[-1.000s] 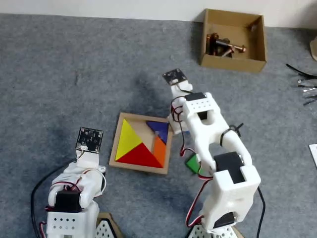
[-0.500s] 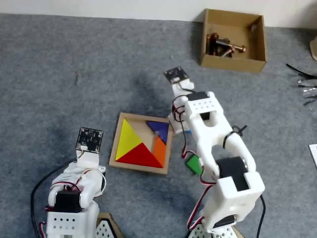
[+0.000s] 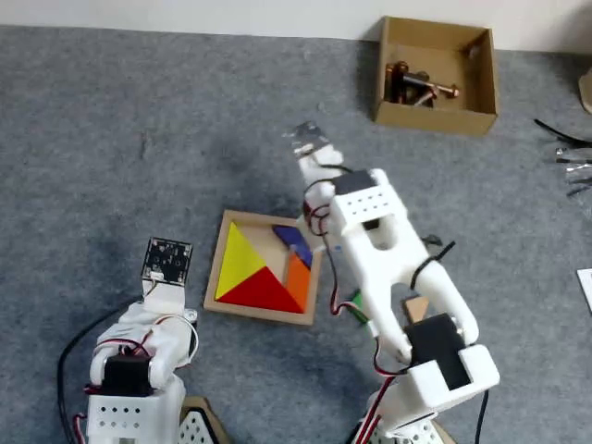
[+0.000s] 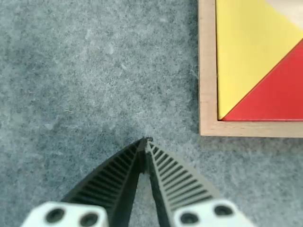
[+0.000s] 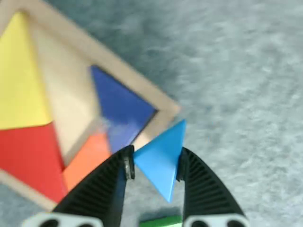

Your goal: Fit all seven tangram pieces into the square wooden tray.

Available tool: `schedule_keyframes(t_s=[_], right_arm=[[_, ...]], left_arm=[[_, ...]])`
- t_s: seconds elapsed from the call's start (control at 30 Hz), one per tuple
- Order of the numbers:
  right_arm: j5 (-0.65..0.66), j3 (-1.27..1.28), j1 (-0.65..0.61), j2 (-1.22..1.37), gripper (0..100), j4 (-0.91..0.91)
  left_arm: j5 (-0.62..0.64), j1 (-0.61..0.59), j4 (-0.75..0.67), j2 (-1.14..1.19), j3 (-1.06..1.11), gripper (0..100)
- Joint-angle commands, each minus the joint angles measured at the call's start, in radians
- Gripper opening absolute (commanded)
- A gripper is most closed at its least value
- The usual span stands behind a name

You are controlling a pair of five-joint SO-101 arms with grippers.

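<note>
Tray (image 5: 120,75) lies just ahead of my right gripper (image 5: 155,163), its near corner almost under my fingertips. I am pinching the blue triangle (image 5: 161,151) between both fingers, thin edges against the pads. It hangs at that corner, one tip close to the rim and the rest over the grey mat (image 5: 246,71). I cannot tell whether it touches the wood.

Inside the tray, the dark blue piece (image 5: 120,111) sits nearest my right gripper, in the corner. The orange piece (image 5: 87,158) lies beside it, then the red triangle (image 5: 28,156), and the yellow triangle (image 5: 21,80) farthest off. A strip of bare wood (image 5: 66,104) shows between the yellow and dark blue pieces. A green piece (image 5: 158,221) lies on the mat just behind my right fingers, outside the tray.

My left gripper (image 4: 144,144) has its fingers pressed together with nothing between them. It points down at the mat just beside another corner of the tray, the one where the yellow and red triangles meet. The rim is near the tips but apart from them.

Well beyond my right gripper, across the mat, stands a cardboard box (image 3: 435,109).
</note>
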Motion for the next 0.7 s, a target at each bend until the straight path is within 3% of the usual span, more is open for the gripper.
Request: schedule_keyframes(t_s=[0.0,0.37,0.67], right_arm=[[-0.009,0.002,-0.065,-0.068,6.9,0.033],[-0.003,0.061,-0.214,-0.073,6.9,0.045],[-0.003,0.067,-0.265,-0.067,6.9,0.013]], left_arm=[[-0.009,-0.01,0.005,-0.005,0.019,1],[-0.009,-0.01,0.005,-0.005,0.019,1],[-0.009,-0.01,0.005,-0.005,0.019,1]])
